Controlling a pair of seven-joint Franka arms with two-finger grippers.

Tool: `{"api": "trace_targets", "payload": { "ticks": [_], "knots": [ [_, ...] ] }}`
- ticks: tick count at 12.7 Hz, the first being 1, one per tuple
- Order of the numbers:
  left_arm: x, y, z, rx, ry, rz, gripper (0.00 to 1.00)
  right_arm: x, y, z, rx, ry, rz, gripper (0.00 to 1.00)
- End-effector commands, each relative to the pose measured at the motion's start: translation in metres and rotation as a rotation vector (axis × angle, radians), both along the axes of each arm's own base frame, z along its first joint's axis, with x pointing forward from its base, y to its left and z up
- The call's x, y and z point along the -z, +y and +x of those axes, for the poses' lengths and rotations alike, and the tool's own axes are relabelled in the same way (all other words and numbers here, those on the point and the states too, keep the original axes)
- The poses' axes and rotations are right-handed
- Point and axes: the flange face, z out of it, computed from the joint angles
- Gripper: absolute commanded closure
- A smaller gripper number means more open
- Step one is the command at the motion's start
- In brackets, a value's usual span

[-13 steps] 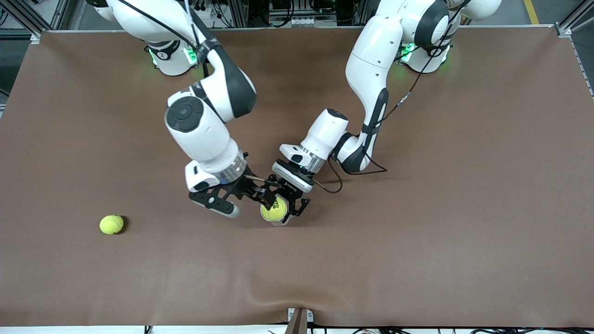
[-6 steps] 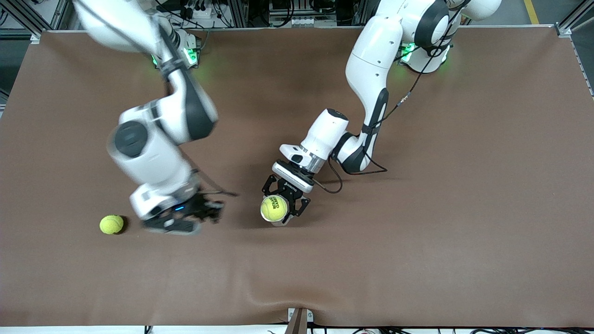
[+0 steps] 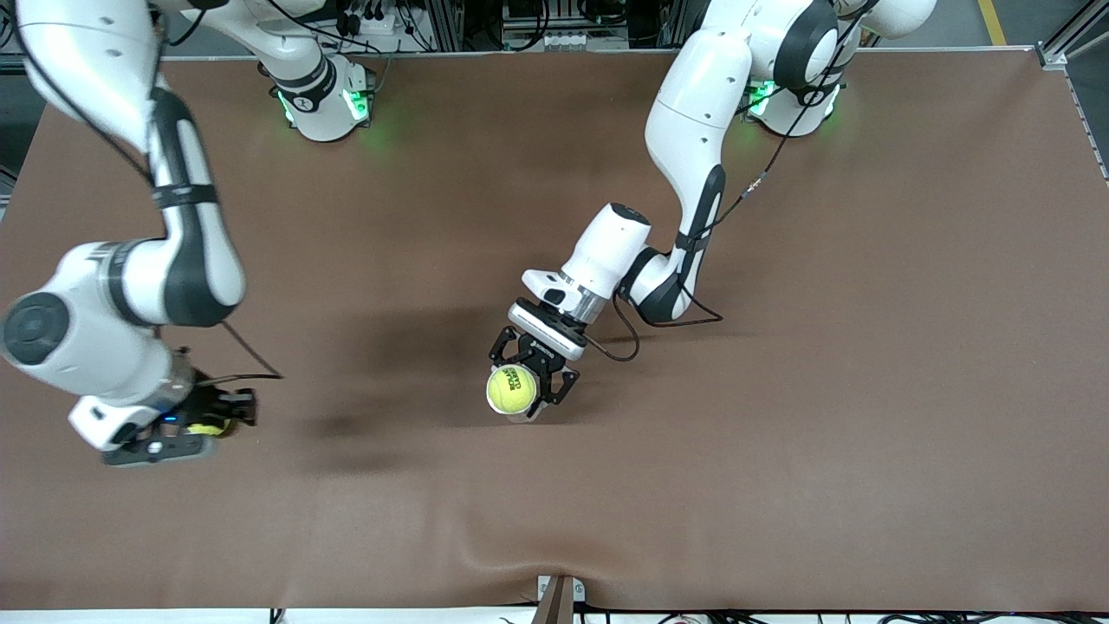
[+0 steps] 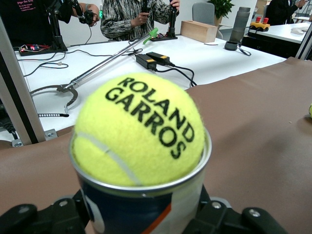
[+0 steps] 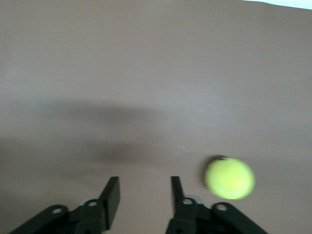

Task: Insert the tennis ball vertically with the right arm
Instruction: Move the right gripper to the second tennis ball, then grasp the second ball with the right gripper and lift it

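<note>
Two balls show in the front view: one seated in the can (image 3: pixel 517 414) under the left gripper (image 3: pixel 530 381), one loose ball (image 3: pixel 206 428) beneath the right gripper (image 3: pixel 186 426).

Left wrist: we see fingers clamped on the can, Roland Garros ball (image 4: pixel 139 129) resting in its mouth.

Right wrist: our fingers (image 5: pixel 111 195) stand apart, empty; the loose ball (image 5: pixel 229 178) lies just beside them. We judge one insertion done, this pickup left.
</note>
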Motion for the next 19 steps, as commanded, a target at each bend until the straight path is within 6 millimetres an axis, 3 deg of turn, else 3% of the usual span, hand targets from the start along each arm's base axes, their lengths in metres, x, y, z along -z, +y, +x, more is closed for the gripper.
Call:
{"api": "trace_targets", "payload": {
  "ticks": [1,5,10,19],
  "knots": [
    [-0.001,-0.003,0.003,-0.010,-0.021,-0.025,0.20,0.012,-0.040,-0.005,-0.047,-0.026,-0.050,0.00],
    [-0.001,-0.003,0.003,-0.010,-0.021,-0.025,0.19,0.062,-0.087,-0.012,-0.043,0.028,-0.055,0.00],
    [-0.001,-0.002,0.003,-0.009,-0.022,-0.026,0.19,0.122,-0.100,-0.027,-0.017,0.051,-0.046,0.00],
    [-0.001,-0.003,0.003,-0.009,-0.020,-0.026,0.19,0.157,-0.106,-0.026,-0.007,0.015,-0.057,0.00]
  ]
}}
